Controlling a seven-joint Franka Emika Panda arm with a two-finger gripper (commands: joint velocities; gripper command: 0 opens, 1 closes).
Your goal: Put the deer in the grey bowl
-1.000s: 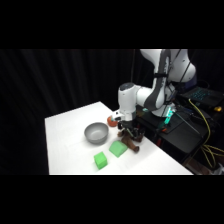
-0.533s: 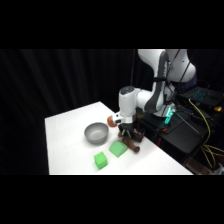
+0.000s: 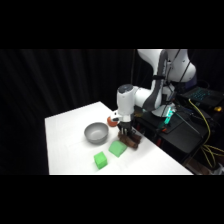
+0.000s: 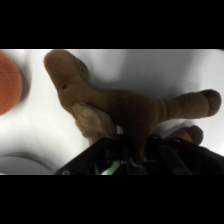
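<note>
Side view: white arm comes down from upper right, gripper [image 3: 126, 131] low over the deer [image 3: 132, 140], right at its top. Deer lies on the white counter [image 3: 65, 130], dark brown, at about 3 o'clock from the grey bowl [image 3: 95, 132], near it but apart. Bowl sits upright on the counter; it's empty. Small red-orange round object [image 3: 112, 120] at roughly 1 o'clock from the bowl, just beside the gripper. Two green blocks: one green block [image 3: 118, 148] touching or just beside the deer at its 8 o'clock, second green block [image 3: 100, 159] further toward 7 o'clock, apart from the first.

Wrist view: deer [image 4: 125, 107] fills the middle, head at upper left, limb stretched to the right, body running into the black gripper linkage [image 4: 130, 160] at the bottom edge. Can't tell if the gripper is apart or clamped on the plush; linkage hides it. Red-orange object [image 4: 7, 82] at 9 o'clock, cut by the edge. Bowl rim [image 4: 12, 166] at 7 o'clock corner.
</note>
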